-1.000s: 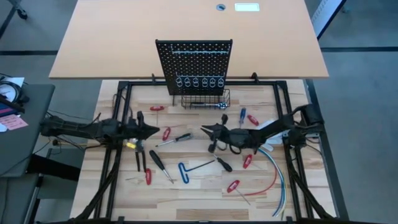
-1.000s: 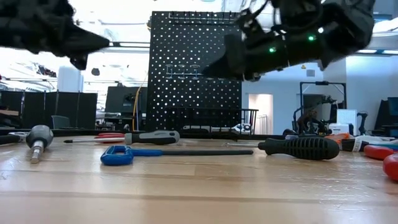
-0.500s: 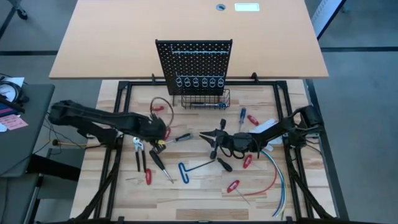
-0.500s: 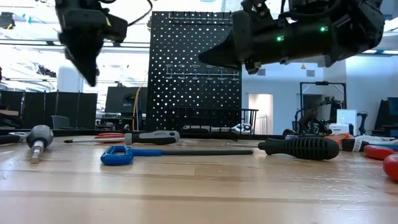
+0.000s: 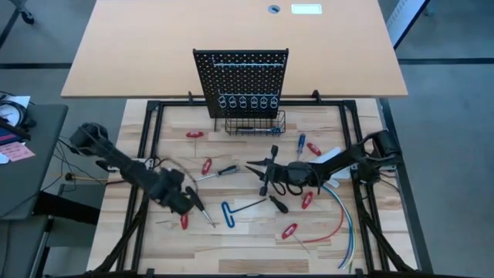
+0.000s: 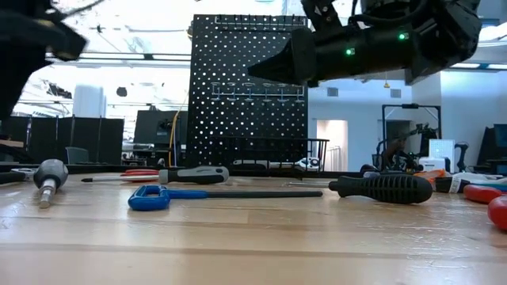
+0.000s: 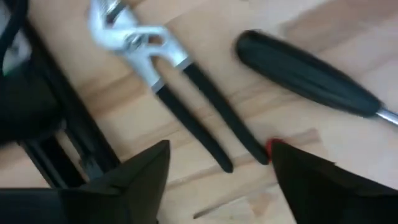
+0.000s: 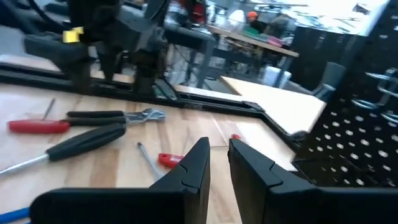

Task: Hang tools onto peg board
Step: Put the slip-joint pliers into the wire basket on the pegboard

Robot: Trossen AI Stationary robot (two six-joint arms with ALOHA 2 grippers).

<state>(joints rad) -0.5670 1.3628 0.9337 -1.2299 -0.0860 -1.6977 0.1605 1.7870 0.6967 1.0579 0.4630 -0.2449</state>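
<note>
Below dark fingers [image 7: 217, 180], slim black-handled pliers [image 7: 180, 99]

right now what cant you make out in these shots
- Red tool: handle mostly hidden behind the left claw in the left wrist view.
- Black screwdriver: shaft cut off by the picture edge, same view.
- Left claw: cut off at the low view's top left.
- Peg board rings: too small from above.

Bare bench [image 5: 247, 247] along the near edge offers passage, while scattered tools [image 5: 231, 210] crowd the middle and the peg board [image 5: 241, 73] with its wire basket [image 5: 255, 123] blocks the far side.
</note>
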